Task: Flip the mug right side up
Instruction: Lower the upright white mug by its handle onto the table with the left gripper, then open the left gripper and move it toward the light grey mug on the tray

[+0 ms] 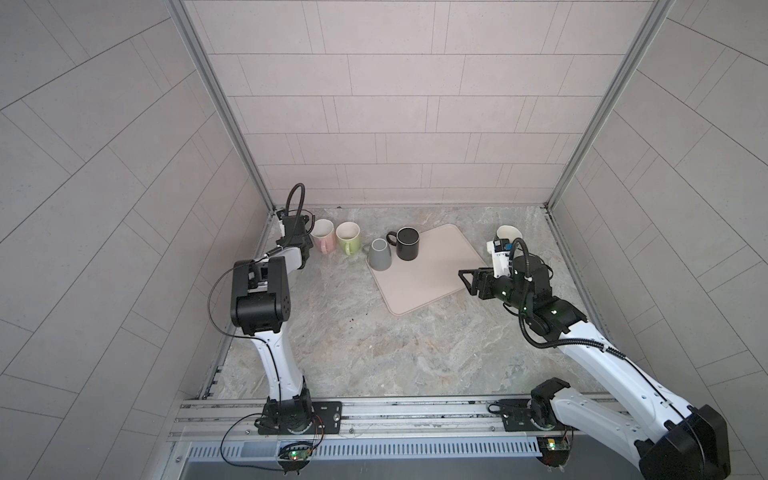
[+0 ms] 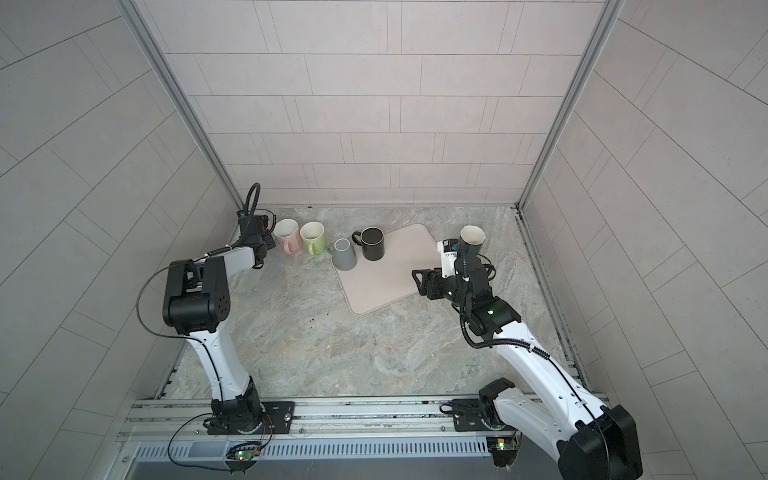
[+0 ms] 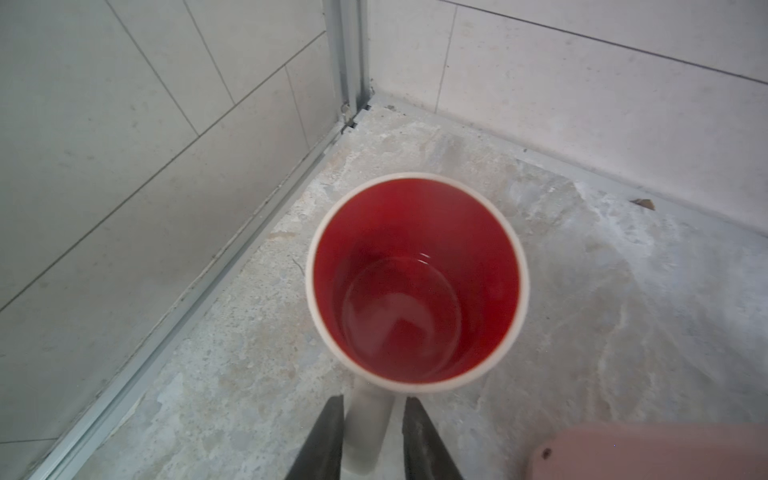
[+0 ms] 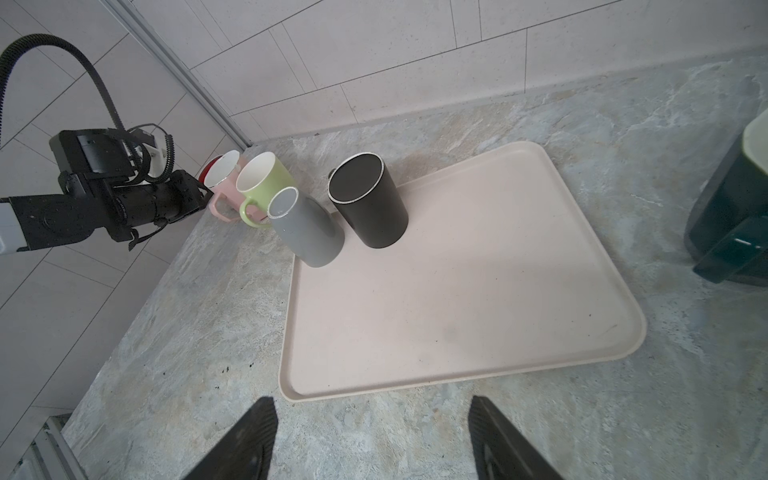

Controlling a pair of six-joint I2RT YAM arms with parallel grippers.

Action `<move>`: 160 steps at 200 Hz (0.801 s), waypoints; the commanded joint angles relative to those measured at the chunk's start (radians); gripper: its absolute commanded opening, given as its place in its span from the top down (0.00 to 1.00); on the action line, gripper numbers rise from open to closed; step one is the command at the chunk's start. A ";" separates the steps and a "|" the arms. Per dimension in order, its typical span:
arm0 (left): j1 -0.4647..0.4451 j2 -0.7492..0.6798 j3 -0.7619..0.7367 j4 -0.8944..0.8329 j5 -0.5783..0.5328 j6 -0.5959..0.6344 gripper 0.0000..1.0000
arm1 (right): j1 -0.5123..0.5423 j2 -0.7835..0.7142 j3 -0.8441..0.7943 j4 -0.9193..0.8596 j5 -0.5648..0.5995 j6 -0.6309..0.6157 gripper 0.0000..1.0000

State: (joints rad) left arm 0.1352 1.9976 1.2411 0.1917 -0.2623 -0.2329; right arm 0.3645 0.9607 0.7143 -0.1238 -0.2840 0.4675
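The white mug with a red glazed inside (image 3: 415, 282) stands upright, mouth up, on the grey marbled counter (image 1: 374, 353), tucked into the far left corner where the two tiled walls meet. Its white handle points straight back at the left hand (image 3: 372, 400), and the two dark fingers (image 3: 328, 436) flank that handle, narrowly apart. A gap shows on one side. On the other I cannot tell whether the pad touches the handle, because the wrist view is soft there. So the mug appears to rest on its own base rather than hang from a grip.

In both top views the left wrist covers most of this mug. Just beside it stand a pale pink mug (image 1: 323, 235) and a lime green mug (image 1: 348, 237), both mouth up.

Further along, a grey tapered mug (image 1: 379, 254) and a black cylindrical mug (image 1: 406, 244) sit base up on the far left corner of the beige rectangular tray (image 1: 432, 270).

The right hand (image 4: 374, 415) is wide and empty. It hovers low beside the tray, on the side away from those two mugs. Behind its wrist stands a dark green mug with a cream inside (image 2: 472, 239).

As I judge it, this mug is done. The withdrawal turns on the handle's line, so the left hand should back straight off along it, since any sideways drift could catch the handle and drag the mug. The left arm is also the nearer one to the grey mug.
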 commanded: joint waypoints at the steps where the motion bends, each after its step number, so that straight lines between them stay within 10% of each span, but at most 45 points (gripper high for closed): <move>1: -0.004 -0.003 -0.005 -0.013 -0.036 0.000 0.64 | 0.002 -0.019 0.027 -0.002 0.006 -0.014 0.26; 22: -0.010 -0.016 -0.009 -0.012 -0.037 -0.004 0.66 | 0.001 -0.027 0.026 -0.009 0.005 -0.021 0.26; 48: -0.018 -0.053 -0.035 0.002 -0.043 -0.016 0.24 | 0.002 -0.035 0.026 -0.014 0.005 -0.024 0.26; 76: -0.035 -0.114 -0.054 -0.030 -0.052 -0.016 0.10 | 0.003 -0.035 0.030 -0.025 0.003 -0.020 0.26; 160: -0.181 -0.510 -0.305 -0.125 -0.119 0.050 0.00 | 0.020 0.091 0.096 -0.091 -0.052 0.021 0.21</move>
State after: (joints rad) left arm 0.0456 1.6470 1.0206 0.1005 -0.3302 -0.2481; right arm 0.3691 1.0443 0.7910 -0.1867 -0.2943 0.4740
